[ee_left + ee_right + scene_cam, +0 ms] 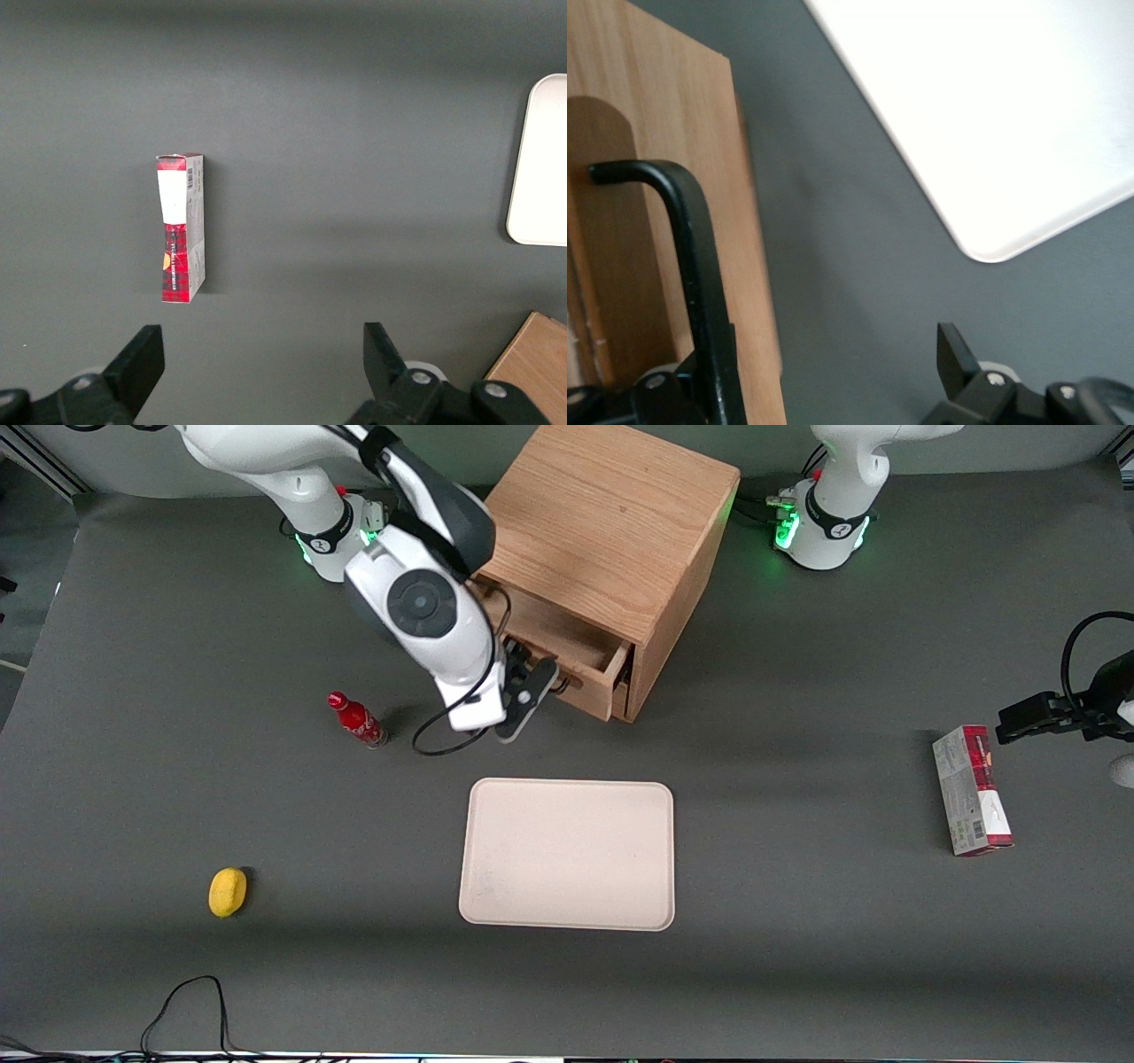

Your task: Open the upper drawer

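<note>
Handle (691,266) of the drawer (576,657) runs alongside one finger of the gripper, not between the spread jaws, not visibly clamped. The drawer juts partway from the cabinet (611,522), pale oak, tray body showing, facing the tray (567,855).

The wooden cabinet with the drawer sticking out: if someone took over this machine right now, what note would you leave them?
Gripper: at the front of the upper drawer, one finger beside its black handle; fingers look open, not clamped.
Upper drawer: pulled partly out of the oak cabinet, tray body showing.
Done: drawer started open.
Left: probably pull it further, then back the gripper away.
Nearby: beige tray, nearer the front camera than the cabinet.
</note>
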### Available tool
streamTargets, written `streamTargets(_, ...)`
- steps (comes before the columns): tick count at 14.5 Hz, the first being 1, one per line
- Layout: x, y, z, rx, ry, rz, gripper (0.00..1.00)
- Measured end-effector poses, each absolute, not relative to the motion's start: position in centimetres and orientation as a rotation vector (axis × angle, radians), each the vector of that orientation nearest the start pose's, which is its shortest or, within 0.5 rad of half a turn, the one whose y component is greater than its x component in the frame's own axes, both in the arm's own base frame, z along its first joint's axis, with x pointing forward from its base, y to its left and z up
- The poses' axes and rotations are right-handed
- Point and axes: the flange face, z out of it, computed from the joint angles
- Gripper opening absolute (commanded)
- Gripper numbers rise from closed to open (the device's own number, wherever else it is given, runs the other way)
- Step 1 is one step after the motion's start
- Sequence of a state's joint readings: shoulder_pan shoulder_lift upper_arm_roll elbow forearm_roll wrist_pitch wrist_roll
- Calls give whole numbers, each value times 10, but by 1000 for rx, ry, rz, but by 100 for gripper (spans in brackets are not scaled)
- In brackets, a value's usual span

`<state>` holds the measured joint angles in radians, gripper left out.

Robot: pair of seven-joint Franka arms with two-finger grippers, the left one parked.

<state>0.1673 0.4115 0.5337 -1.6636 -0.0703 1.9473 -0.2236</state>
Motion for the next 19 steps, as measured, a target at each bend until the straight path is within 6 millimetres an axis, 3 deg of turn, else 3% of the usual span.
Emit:
streamTargets(5, 603, 312, 393, -2727, -1345, 60, 100)
streamTargets(7, 625, 291, 391, -2743, -1320, 36, 100)
streamTargets(12, 640, 292, 402, -2737, -1309, -2, 100)
streamTargets(14, 641, 290, 418, -2739, -1309, 27, 100)
streamTargets(17, 646, 281, 462, -2769, -1262, 13, 100)
streamTargets(19, 652, 264, 496, -2867, -1063, -43, 100)
